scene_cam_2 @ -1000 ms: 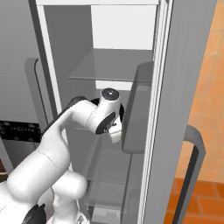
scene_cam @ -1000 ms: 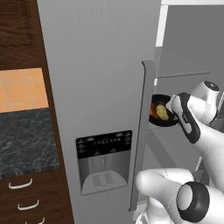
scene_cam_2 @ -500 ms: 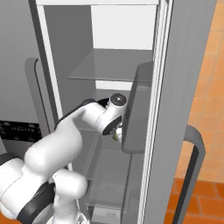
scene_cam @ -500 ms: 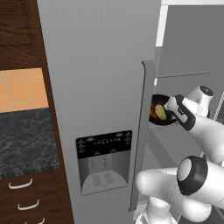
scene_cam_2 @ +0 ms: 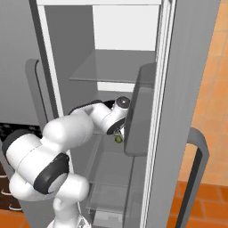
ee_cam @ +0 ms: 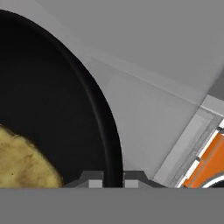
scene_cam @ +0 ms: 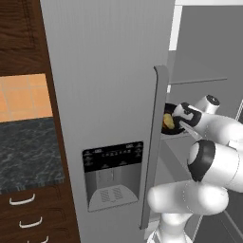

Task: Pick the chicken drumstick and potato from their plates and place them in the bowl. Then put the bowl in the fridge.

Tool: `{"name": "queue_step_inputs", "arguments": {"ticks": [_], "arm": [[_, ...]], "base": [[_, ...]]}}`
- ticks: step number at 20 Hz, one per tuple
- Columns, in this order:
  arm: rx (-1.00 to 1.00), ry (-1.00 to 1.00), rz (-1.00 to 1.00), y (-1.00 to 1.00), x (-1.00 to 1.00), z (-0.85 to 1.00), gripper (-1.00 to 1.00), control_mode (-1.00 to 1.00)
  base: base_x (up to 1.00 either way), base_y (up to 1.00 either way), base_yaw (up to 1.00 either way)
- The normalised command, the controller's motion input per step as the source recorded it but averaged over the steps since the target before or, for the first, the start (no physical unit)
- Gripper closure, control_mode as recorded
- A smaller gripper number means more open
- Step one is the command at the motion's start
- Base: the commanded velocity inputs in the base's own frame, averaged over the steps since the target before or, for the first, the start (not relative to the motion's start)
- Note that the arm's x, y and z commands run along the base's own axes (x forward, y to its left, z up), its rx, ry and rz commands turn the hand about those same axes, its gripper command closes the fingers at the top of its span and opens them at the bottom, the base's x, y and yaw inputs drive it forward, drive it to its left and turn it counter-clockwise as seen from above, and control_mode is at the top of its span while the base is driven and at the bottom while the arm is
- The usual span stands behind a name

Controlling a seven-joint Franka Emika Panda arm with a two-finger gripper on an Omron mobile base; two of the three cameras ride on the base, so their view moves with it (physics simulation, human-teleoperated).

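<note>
My gripper (ee_cam: 110,181) is shut on the rim of the glossy black bowl (ee_cam: 52,109), one fingertip on each side of the rim. The yellowish potato (ee_cam: 22,164) lies inside the bowl. The chicken drumstick is hidden and the plates are out of view. In the left base view the bowl (scene_cam: 172,129) with the potato (scene_cam: 167,121) sits just past the fridge's (scene_cam: 104,85) closed left door, held by the gripper (scene_cam: 182,121) inside the open compartment. In the right base view the arm reaches into the fridge (scene_cam_2: 111,67) at middle-shelf height, the gripper (scene_cam_2: 117,132) low beside the door bin.
The fridge's right door (scene_cam_2: 187,89) stands open, with a grey door bin (scene_cam_2: 139,111) close to my wrist. A long vertical handle (scene_cam: 154,142) runs down the left door. Glass shelves (scene_cam_2: 107,169) lie above and below the bowl. A dark counter (scene_cam: 28,152) and drawers stand at left.
The arm has stretched further into the fridge, carrying the bowl a little deeper, toward the left door's edge. The elbow has risen and swung in closer to the cameras.
</note>
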Motion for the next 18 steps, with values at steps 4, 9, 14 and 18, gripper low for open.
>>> {"name": "queue_step_inputs", "arguments": {"ticks": [4,9,14,18], "arm": [[0.01,0.0,0.04,-0.07,0.22,-0.22,1.0,-1.0],[0.0,-0.02,0.0,0.1,0.34,-0.06,-1.0,-1.0],[0.0,-0.13,-0.01,0.04,0.15,0.0,-1.0,-1.0],[0.0,-0.22,0.0,0.19,-0.03,0.04,-1.0,-1.0]], "base": [[0.0,0.0,0.0],[0.0,0.0,0.0],[0.0,0.0,0.0],[0.0,0.0,0.0]]}}
